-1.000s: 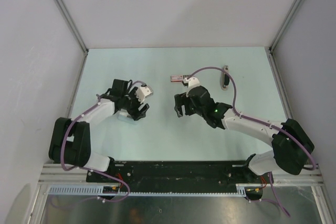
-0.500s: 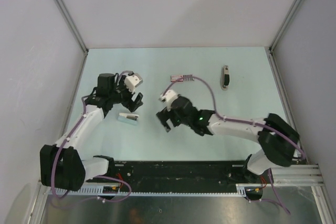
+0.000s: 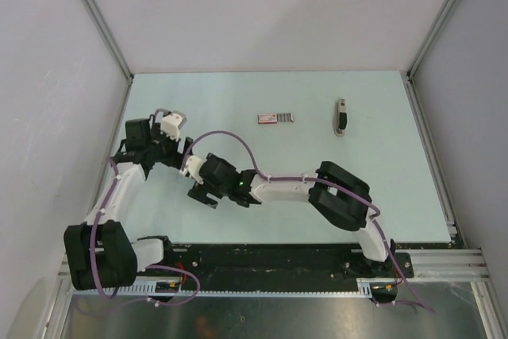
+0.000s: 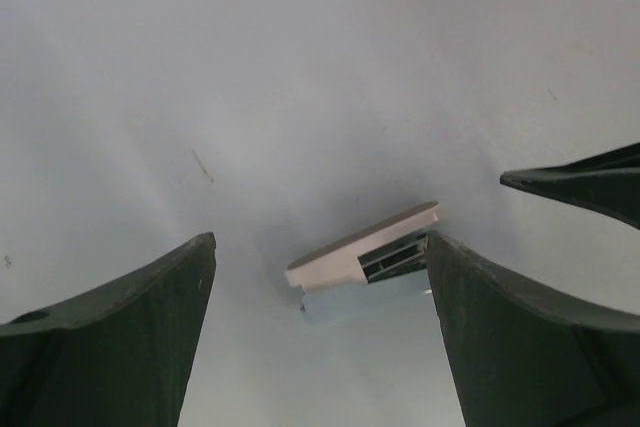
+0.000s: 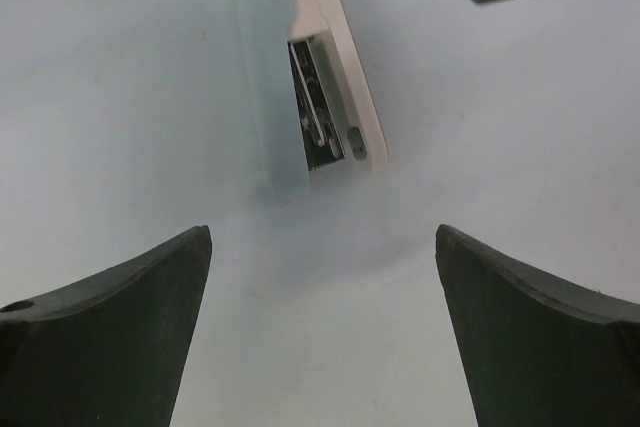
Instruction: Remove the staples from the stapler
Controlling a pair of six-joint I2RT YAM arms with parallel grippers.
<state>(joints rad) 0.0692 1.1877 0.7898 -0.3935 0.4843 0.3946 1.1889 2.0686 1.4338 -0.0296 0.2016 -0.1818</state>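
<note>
The stapler (image 4: 365, 257) is small, with a pale pink top, a clear bluish base and a metal track showing at its open end (image 5: 322, 112). It lies on the table. My left gripper (image 4: 320, 242) is open and well above the table, the stapler just beyond its tips and close to its right finger (image 4: 500, 337). From the opposite side my right gripper (image 5: 322, 232) is open, short of the stapler (image 5: 330, 77). In the top view both grippers (image 3: 181, 151) (image 3: 200, 190) meet at the left, and the right one hides the stapler. I cannot make out any staples.
A pinkish and metallic strip-like object (image 3: 275, 118) lies at the back middle of the table (image 3: 381, 164). A small dark tool (image 3: 340, 117) lies to its right. The right arm (image 3: 286, 188) stretches across the middle. Walls close in the left, back and right sides.
The right arm swept left across the table to the stapler. The left gripper drew back to the far left, leaving the stapler on the table. Both grippers opened wider.
</note>
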